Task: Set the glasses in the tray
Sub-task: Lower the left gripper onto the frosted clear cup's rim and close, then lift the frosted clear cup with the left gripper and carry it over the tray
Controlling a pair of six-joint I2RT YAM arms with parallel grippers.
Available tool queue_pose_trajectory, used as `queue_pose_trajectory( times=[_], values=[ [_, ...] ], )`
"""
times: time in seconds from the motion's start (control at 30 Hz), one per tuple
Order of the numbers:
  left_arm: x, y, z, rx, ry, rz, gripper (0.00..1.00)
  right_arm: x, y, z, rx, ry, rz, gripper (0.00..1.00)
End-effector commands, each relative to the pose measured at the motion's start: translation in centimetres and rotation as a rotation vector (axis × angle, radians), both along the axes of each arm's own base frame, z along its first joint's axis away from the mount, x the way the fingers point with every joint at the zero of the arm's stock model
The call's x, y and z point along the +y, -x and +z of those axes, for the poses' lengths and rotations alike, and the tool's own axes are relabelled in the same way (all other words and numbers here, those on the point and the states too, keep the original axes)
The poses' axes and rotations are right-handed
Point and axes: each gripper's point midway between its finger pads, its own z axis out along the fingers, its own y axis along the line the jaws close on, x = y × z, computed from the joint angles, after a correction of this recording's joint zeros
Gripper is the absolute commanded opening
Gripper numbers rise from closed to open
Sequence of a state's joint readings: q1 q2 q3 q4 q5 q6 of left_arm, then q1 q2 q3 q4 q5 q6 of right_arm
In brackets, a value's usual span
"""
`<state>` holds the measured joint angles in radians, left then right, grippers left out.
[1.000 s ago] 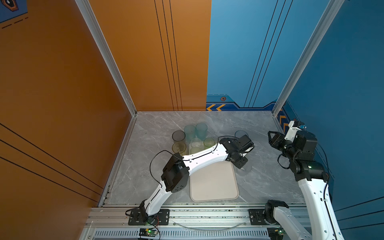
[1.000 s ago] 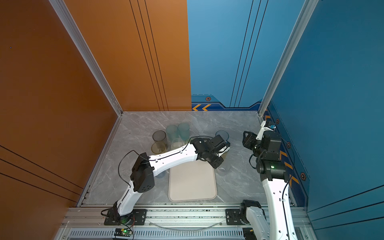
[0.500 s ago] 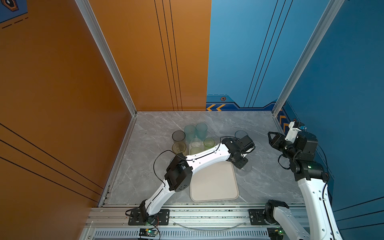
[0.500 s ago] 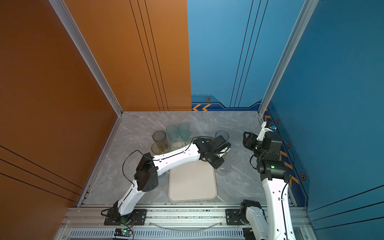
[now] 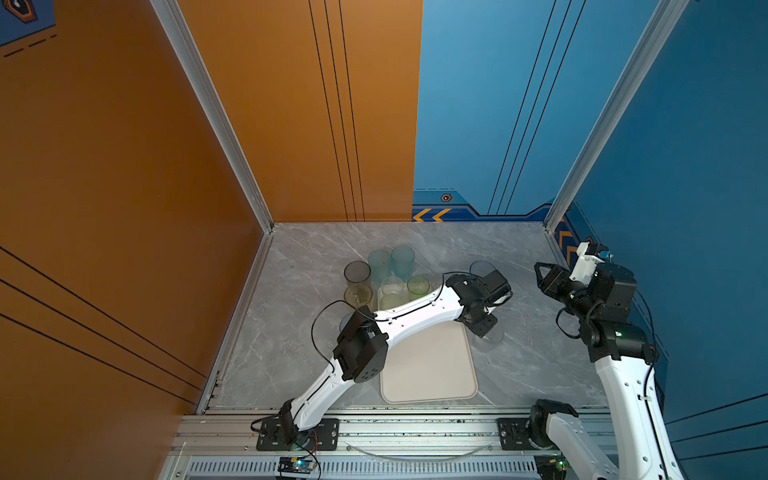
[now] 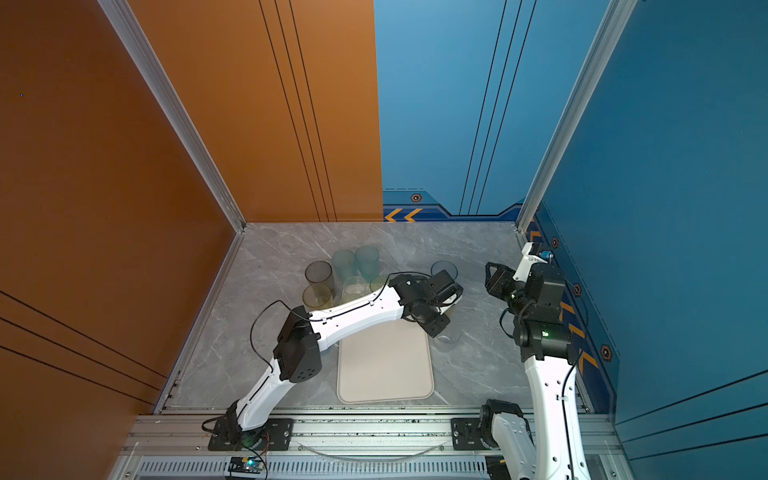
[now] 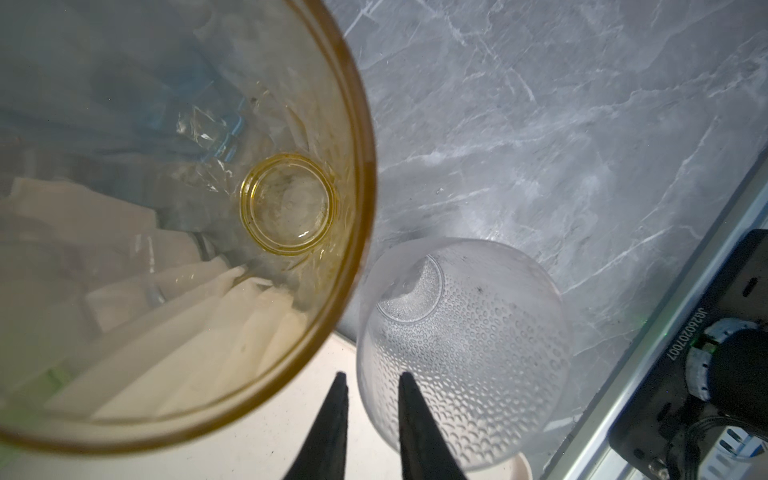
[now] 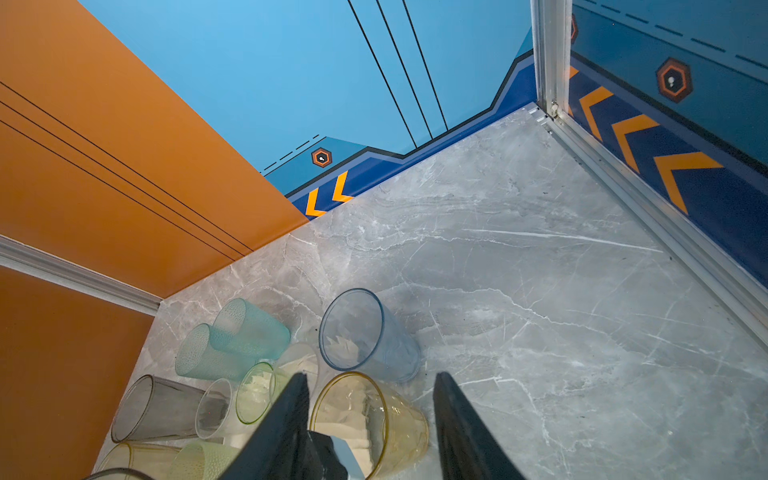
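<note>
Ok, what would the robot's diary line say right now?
left gripper: straddles rim of clear dimpled glass, grip unclear | right gripper: open, empty | tray: near end bare

**Right side open, far centre crowded**

The right part of the surface (image 5: pixel 532 365) is left bare up to its right edge, and the near half of the tray (image 5: pixel 428 374) lies uncovered. The tray's far end is crossed by the left arm (image 5: pixel 415 309). Beyond it, the far centre is blocked by the packed glasses (image 5: pixel 380 266). The tray's far right corner is hemmed in by a clear dimpled glass (image 7: pixel 461 353), with a yellow glass (image 7: pixel 291 208) just beside it and a blue glass (image 5: pixel 481 268) farther back.
</note>
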<state>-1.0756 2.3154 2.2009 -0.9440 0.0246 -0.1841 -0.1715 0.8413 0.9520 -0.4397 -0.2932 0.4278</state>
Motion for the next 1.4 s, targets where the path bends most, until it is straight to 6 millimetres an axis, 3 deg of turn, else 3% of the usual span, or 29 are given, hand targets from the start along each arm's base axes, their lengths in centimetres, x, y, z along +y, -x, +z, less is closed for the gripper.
queue_pose_trajectory(
  times=[0.0,0.33,0.8,1.07,1.37],
  values=[
    [0.2,0.1,-0.1,-0.016,-0.035,-0.006,0.24,0.2,-0.1,0.1,-0.014,-0.021,0.011,0.48],
    [0.0,0.2,-0.8,-0.009,-0.044,-0.014,0.22,0.2,-0.1,0.1,-0.017,-0.023,0.012,0.48],
    [0.4,0.3,-0.9,-0.014,-0.065,-0.029,0.09,0.2,0.0,0.3,-0.021,-0.029,0.010,0.48],
    [1.1,1.0,1.5,-0.080,-0.067,-0.083,0.07,0.2,0.3,0.4,-0.020,-0.033,0.009,0.47],
    [3.5,0.9,5.2,-0.145,-0.049,-0.068,0.06,0.0,1.3,0.5,-0.001,0.008,0.001,0.47]
  ],
)
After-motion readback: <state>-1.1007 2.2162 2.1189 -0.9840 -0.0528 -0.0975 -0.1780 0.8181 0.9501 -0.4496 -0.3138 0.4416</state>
